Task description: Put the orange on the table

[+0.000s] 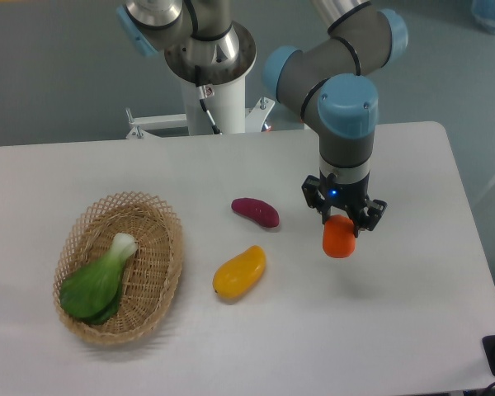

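Observation:
The orange (339,238) is a small round orange-red fruit held at the right of the white table (412,330). My gripper (343,219) points straight down and is shut on its top, so the upper part of the fruit is hidden between the fingers. A soft shadow lies on the tabletop just right of and below the fruit; the fruit is held clear of the surface.
A purple sweet potato (256,211) lies left of the gripper. A yellow-orange mango-like fruit (239,272) sits further front. At the left stands a wicker basket (161,280) holding a green bok choy (99,280). The arm's base (210,74) rises behind the table.

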`<state>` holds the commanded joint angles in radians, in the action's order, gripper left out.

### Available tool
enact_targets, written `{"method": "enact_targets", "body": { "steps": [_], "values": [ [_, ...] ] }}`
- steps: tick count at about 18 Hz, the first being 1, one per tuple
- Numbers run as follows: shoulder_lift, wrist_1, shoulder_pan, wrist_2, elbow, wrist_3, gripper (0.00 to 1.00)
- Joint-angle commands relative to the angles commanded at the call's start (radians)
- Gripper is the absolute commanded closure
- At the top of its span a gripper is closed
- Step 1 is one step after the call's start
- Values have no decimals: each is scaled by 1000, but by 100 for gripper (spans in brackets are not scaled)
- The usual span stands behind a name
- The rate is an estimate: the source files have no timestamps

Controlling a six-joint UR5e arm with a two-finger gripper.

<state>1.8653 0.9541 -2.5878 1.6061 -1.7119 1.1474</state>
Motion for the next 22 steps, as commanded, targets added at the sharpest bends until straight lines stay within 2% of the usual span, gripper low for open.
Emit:
{"method": "enact_targets", "body": {
  "steps": [12,22],
  "values": [
    [5,0,0,-2,6,-8,47],
    [24,-26,5,-2,-40,-55,47]
  ]
}}
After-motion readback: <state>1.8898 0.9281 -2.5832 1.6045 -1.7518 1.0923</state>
